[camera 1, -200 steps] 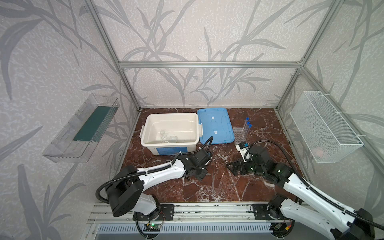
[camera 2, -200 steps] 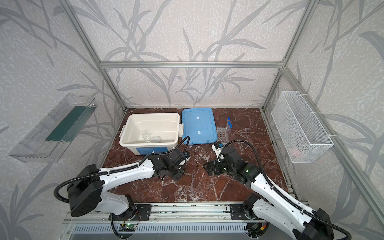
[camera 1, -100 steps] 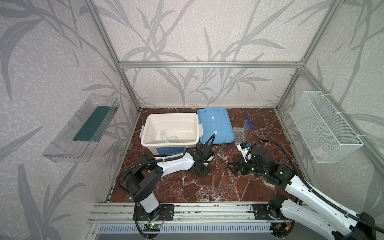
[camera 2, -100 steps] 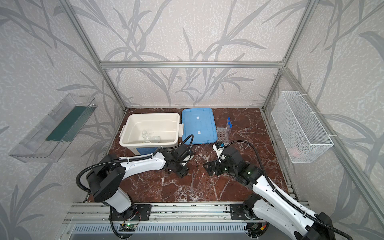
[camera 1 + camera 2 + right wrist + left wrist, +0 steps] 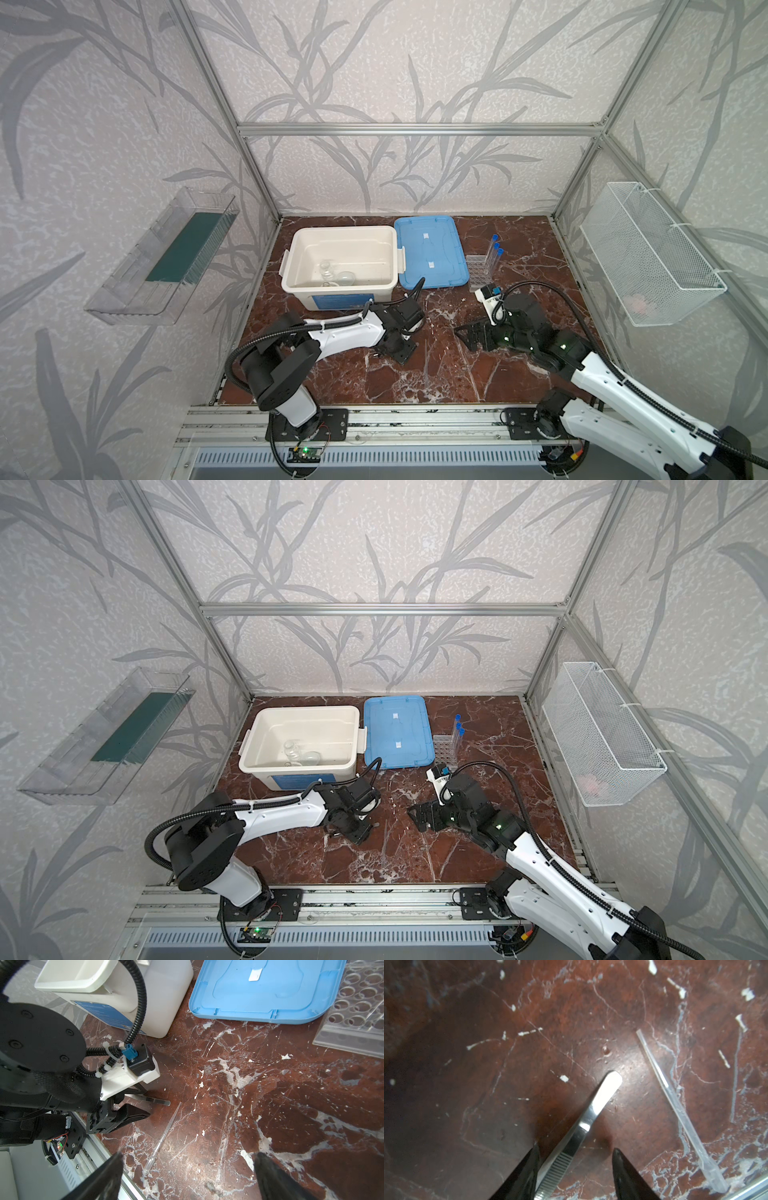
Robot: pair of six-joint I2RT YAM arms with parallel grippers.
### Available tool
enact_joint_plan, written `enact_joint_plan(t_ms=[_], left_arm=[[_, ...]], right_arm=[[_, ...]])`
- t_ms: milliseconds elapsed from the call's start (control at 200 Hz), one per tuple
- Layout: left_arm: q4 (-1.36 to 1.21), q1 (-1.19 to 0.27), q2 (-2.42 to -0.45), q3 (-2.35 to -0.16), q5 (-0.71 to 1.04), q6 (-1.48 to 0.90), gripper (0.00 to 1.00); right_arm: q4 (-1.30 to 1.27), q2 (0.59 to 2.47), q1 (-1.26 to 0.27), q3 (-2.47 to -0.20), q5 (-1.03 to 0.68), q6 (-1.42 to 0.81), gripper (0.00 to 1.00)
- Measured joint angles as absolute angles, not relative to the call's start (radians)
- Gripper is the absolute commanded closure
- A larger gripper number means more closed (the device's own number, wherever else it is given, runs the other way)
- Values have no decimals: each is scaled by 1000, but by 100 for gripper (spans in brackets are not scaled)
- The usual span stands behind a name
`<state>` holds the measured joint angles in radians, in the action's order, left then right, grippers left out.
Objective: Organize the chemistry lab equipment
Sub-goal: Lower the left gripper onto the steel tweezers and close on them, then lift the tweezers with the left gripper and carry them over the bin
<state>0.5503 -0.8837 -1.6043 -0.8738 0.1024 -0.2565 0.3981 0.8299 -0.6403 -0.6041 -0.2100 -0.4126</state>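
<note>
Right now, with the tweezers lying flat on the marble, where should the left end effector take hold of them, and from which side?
I'd grip the tweezers at the ribbed section, coming straight down from above. They lie broad face up on the marble floor, so only the narrow edges offer a pinch. The left end effector straddles that section, open.

bare floor (image 5: 449, 374); tub (image 5: 299, 297), lid (image 5: 430, 253), rack (image 5: 478, 270) behind

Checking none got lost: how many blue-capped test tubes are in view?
3 test tubes, all standing together in the clear rack, along its edge away from the blue lid. None shows elsewhere, though one could be hidden.
</note>
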Motion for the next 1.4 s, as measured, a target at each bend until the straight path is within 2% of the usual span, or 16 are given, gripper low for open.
enact_joint_plan(t_ms=[215, 365, 675, 740, 805, 930, 1150, 1400], left_arm=[[556, -917, -1583, -862, 84, -307, 52], [556, -943, -1587, -862, 49, -338, 65], [558, -955, -1618, -878, -11, -405, 75], [557, -958, -1618, -878, -15, -417, 81], [557, -962, -1609, -878, -17, -430, 83], [557, -968, -1528, -878, -14, -462, 88], [573, -968, -1298, -905, -9, -498, 88], [693, -945, -1147, -1070, -65, -508, 92]], right_arm=[[398, 830, -640, -603, -210, -416, 4], [398, 830, -640, -602, -210, -416, 4], [398, 830, -640, -602, -210, -419, 4], [397, 831, -640, -602, -210, -419, 4], [398, 831, -640, -602, -210, -419, 4], [398, 838, -640, -608, -215, -418, 5], [401, 870, -640, -662, -227, -414, 5], [401, 934, -639, -793, -261, -389, 6]])
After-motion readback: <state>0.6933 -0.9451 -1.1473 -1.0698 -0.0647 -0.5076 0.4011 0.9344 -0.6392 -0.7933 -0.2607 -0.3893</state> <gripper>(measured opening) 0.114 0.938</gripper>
